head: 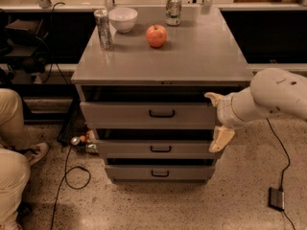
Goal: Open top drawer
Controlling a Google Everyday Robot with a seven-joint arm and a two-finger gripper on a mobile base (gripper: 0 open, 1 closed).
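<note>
Top drawer [120, 115] grey, wide-fronted, dark bar handle [161, 113] central; end effector [218, 119] at its right end, fingers [221, 139] wide apart, empty.

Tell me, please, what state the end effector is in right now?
End effector: open, holding nothing, at the right end of the top drawer, clear of its handle.

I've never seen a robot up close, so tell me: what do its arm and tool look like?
The arm is a thick, rounded, off-white shell, smooth, with no cables showing on it. Its tool, by the right end of the top drawer, has two cream, paddle-shaped fingers.
</note>
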